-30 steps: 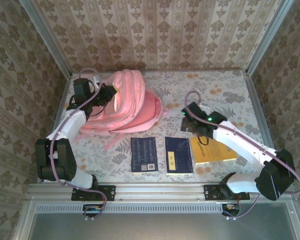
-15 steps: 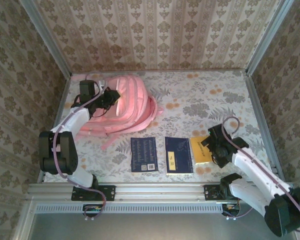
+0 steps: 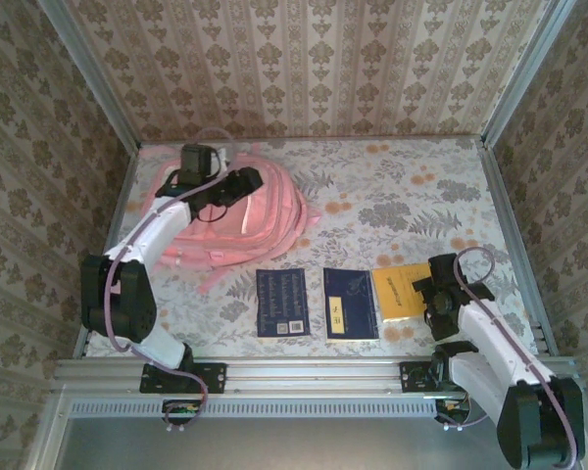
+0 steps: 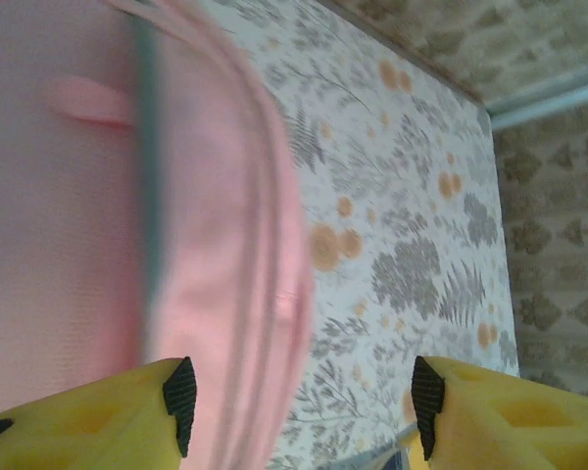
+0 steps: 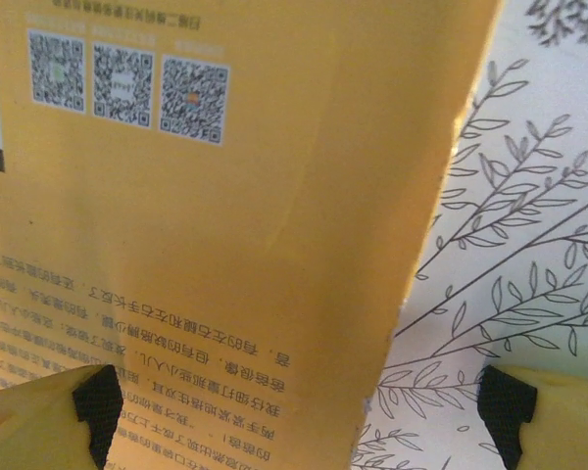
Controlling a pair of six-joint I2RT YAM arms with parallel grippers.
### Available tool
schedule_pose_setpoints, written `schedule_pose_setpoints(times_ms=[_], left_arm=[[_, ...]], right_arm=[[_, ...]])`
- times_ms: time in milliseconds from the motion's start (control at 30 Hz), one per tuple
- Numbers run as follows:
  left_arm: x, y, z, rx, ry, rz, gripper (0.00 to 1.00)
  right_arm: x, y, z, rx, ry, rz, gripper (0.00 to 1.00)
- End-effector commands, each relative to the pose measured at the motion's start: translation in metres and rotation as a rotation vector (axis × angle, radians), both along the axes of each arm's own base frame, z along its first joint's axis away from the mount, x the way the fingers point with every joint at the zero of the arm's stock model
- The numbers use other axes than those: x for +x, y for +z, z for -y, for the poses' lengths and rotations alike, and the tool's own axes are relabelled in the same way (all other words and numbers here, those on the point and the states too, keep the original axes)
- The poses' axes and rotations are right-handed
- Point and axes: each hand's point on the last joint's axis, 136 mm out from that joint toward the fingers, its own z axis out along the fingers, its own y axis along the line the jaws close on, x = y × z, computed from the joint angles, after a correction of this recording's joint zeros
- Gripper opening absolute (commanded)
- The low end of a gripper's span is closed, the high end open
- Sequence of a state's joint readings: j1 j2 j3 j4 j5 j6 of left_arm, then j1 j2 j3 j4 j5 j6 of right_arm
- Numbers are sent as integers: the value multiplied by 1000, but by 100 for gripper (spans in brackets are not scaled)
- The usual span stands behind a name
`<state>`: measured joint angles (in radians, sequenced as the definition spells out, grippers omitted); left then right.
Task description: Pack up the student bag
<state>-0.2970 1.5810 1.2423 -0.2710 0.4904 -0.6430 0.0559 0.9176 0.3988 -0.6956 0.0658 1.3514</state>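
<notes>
Lying at the far left of the table [image 3: 412, 186], toward its back edge, the student bag [image 3: 269, 211] sits flat on its side, probably so an arm can get at its mouth from above. The left gripper [image 3: 243, 182] hangs over the bag's upper part. In the left wrist view its jaws stand apart, one black pad [image 4: 179, 392] over pink fabric and the other over the flowered cloth, so it grips nothing; the bag's rounded edge runs beneath the gap. A dark line crosses the fabric there, too blurred to say whether it is a zip or whether the bag is open.

Along the near edge, three books lie flat in a row: a dark blue book [image 3: 281, 303], a second blue book [image 3: 350, 305] and a yellow book [image 3: 400, 292]. They are laid out singly, which would suit picking them up one at a time.

At the right, the right gripper [image 3: 423, 294] is low at the yellow book's right side, jaws spread wide and empty, straddling the cover's edge. It looks lined up to take this book first.
</notes>
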Motion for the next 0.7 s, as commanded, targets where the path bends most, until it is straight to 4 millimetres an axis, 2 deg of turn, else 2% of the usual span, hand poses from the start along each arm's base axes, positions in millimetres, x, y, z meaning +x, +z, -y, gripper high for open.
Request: schedule_pose_setpoints(times_ms=[0, 100, 167, 300, 367, 433, 533, 667], left_arm=[[-17, 11, 23, 91, -98, 51, 66], [-28, 19, 51, 108, -179, 70, 67], [-37, 21, 73, 99, -233, 77, 68], [-45, 15, 107, 66, -306, 46, 68], [-45, 8, 121, 63, -329, 26, 68], [-45, 0, 136, 68, -357, 14, 68], [-45, -12, 156, 80, -397, 0, 68], [-46, -33, 187, 72, -452, -37, 69]], right_arm=[[68, 14, -2, -19, 114, 221, 98], [96, 17, -10, 0, 218, 256, 99], [121, 22, -25, 50, 323, 311, 100], [156, 32, -43, 102, 465, 338, 99], [154, 32, -37, 71, 459, 281, 99], [149, 48, -32, 35, 448, 307, 99], [125, 62, -18, -25, 385, 287, 100], [93, 58, -1, -37, 279, 243, 99]])
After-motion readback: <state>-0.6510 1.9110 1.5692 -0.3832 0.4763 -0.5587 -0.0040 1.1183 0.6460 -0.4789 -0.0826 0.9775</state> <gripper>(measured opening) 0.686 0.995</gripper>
